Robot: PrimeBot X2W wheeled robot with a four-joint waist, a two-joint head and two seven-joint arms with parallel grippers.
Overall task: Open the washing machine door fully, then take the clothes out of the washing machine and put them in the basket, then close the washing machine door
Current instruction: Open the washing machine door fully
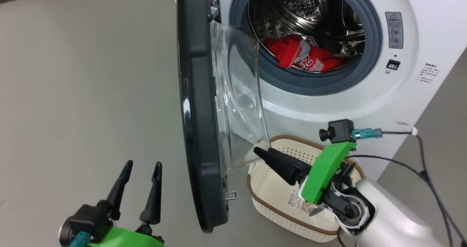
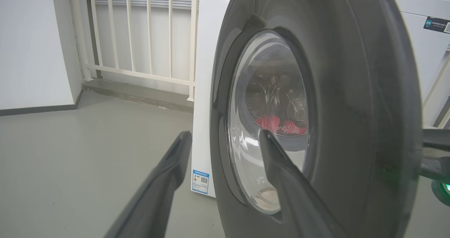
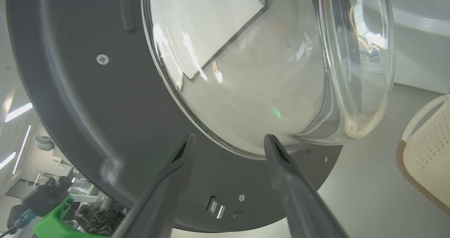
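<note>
Fingers spread and empty, left gripper (image 1: 144,163) and right gripper (image 3: 229,138) flank the open washing machine door (image 1: 199,130), red clothes (image 1: 303,57) in the drum (image 1: 292,6).

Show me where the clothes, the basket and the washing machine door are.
clothes (image 1: 292,55), head view, on the red jersey fabric.
basket (image 1: 262,183), head view, on its cream left inner wall.
washing machine door (image 1: 199,130), head view, on its dark grey inner frame.

The washing machine door (image 1: 199,130) is seen edge-on down the centre, walling off bare floor (image 1: 73,93) at left. At upper right the drum mouth (image 1: 299,10) is left unblocked. The door's glass bowl (image 1: 240,104) is bulged toward the basket (image 1: 264,183) at lower right.
</note>
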